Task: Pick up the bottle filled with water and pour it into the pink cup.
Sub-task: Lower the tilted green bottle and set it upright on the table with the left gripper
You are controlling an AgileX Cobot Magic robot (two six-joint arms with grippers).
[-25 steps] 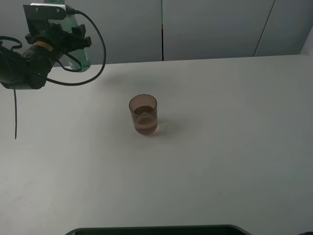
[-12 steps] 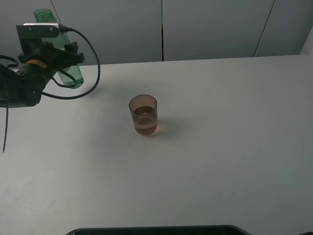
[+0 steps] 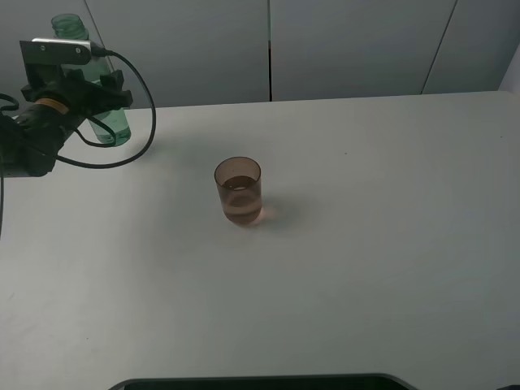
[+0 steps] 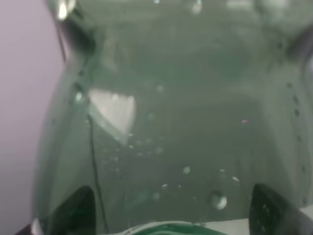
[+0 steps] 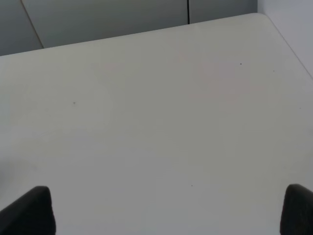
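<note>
The green transparent bottle [image 3: 114, 123] is held, leaning a little, over the far left back of the table, its open neck showing above the arm. My left gripper [image 3: 91, 91] is shut on the bottle's body. In the left wrist view the bottle [image 4: 176, 122] fills the frame between the two fingertips [image 4: 73, 210], with droplets on its wall. The pink cup [image 3: 239, 192] stands near the table's middle, to the right of the bottle and apart from it, with clear water [image 3: 240, 184] in it. My right gripper [image 5: 168, 213] is open and empty over bare table.
The white table [image 3: 366, 244] runs to a grey panelled wall [image 3: 341, 45] at the back. A black cable [image 3: 150, 89] loops from the left arm beside the bottle. A dark edge [image 3: 260, 380] lies along the table's front.
My left gripper has moved left and a little down with the bottle. The bottle's tilt has hardly changed. The cup has not moved.
</note>
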